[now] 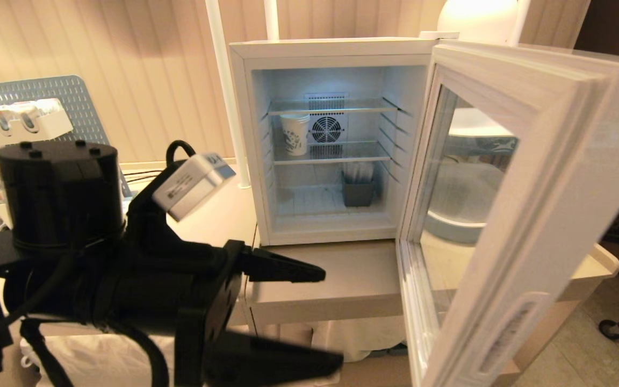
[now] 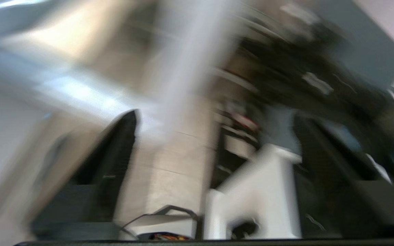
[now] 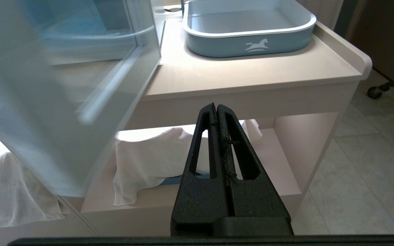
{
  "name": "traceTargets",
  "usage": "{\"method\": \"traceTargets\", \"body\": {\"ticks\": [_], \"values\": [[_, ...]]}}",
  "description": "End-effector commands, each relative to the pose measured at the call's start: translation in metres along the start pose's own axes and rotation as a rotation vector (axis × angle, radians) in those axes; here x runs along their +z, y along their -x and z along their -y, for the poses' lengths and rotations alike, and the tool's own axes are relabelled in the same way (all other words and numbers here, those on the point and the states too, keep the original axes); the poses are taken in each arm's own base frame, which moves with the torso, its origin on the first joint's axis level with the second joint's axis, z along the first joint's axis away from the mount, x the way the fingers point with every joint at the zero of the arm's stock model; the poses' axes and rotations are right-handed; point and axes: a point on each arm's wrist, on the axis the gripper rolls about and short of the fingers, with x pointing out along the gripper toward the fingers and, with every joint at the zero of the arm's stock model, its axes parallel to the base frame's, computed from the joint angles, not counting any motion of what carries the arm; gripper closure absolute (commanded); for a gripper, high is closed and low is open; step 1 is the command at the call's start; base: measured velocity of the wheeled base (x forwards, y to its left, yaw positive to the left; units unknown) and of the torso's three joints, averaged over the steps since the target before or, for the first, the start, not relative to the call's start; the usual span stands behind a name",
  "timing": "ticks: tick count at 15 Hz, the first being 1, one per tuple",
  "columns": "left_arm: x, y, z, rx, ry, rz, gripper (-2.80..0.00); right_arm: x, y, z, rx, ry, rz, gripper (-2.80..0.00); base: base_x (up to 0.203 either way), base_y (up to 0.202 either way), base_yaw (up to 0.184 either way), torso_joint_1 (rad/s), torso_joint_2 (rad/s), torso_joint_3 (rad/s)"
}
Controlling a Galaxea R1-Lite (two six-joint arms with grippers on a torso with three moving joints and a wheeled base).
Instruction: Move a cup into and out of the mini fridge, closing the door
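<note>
Mini fridge: smooth white casing, thin clear shelves. Door: white frame around clear, reflective glass. Paper cup at 10 o'clock inside. Table: matt pale laminate. Tray: smooth grey-blue plastic. Towel: soft white cloth. Right gripper: rough matt black.

mini fridge on table, door swung right, paper cup seemingly inside

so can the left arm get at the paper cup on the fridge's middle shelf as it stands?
Probably yes. The door is swung wide, nothing stands in front of the paper cup on its shelf, and the left hand is open and empty, low in front of the fridge.
</note>
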Motion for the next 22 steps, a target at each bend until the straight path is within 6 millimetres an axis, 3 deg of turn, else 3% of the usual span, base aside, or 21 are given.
{"method": "traceTargets", "body": {"ticks": [1, 3, 5, 7, 10, 13, 15, 17, 19, 22], "values": [[0.006, 0.012, -0.016, 0.286, 0.059, 0.070, 0.00, 0.000, 0.000, 0.000, 0.001, 0.000, -0.001, 0.00, 0.000, 0.000, 0.000, 0.000, 0.00, 0.000], [0.012, 0.039, -0.020, 0.567, 0.063, 0.157, 0.00, 0.000, 0.000, 0.000, 0.001, 0.000, -0.001, 0.00, 0.000, 0.000, 0.000, 0.000, 0.00, 0.000], [0.021, 0.071, 0.000, 0.803, 0.058, 0.226, 0.00, 0.000, 0.000, 0.000, 0.000, 0.000, -0.001, 0.00, 0.000, 0.000, 0.000, 0.000, 0.00, 0.000], [0.024, 0.102, 0.040, 1.013, 0.098, 0.220, 0.00, 0.000, 0.000, 0.000, 0.001, 0.000, -0.001, 0.00, 0.000, 0.000, 0.000, 0.000, 0.00, 0.000], [0.026, 0.152, 0.122, 1.330, 0.085, 0.314, 0.00, 0.000, 0.000, 0.000, 0.001, 0.000, -0.001, 0.00, 0.000, 0.000, 0.000, 0.000, 0.00, 0.000], [0.008, 0.192, 0.195, 1.661, 0.072, 0.433, 0.00, 0.000, 0.000, 0.000, 0.001, 0.000, -0.001, 0.00, 0.000, 0.000, 0.000, 0.000, 0.00, 0.000], [-0.012, 0.199, 0.224, 1.807, 0.084, 0.463, 0.00, 0.000, 0.000, 0.000, 0.001, 0.000, -0.001, 0.00, 0.000, 0.000, 0.000, 0.000, 0.00, 0.000], [-0.043, 0.190, 0.247, 1.933, 0.093, 0.513, 0.00, 0.000, 0.000, 0.000, 0.001, 0.000, -0.001, 0.00, 0.000, 0.000, 0.000, 0.000, 0.00, 0.000], [-0.079, 0.176, 0.266, 1.883, 0.067, 0.565, 0.00, 0.000, 0.000, 0.000, -0.001, -0.002, -0.001, 0.00, 0.000, 0.000, 0.000, 0.000, 0.00, 0.000], [-0.097, 0.164, 0.252, 1.651, 0.154, 0.490, 0.00, 0.000, 0.000, 0.000, 0.001, 0.000, -0.001, 0.00, 0.000, 0.000, 0.000, 0.000, 0.00, 0.000]]}}
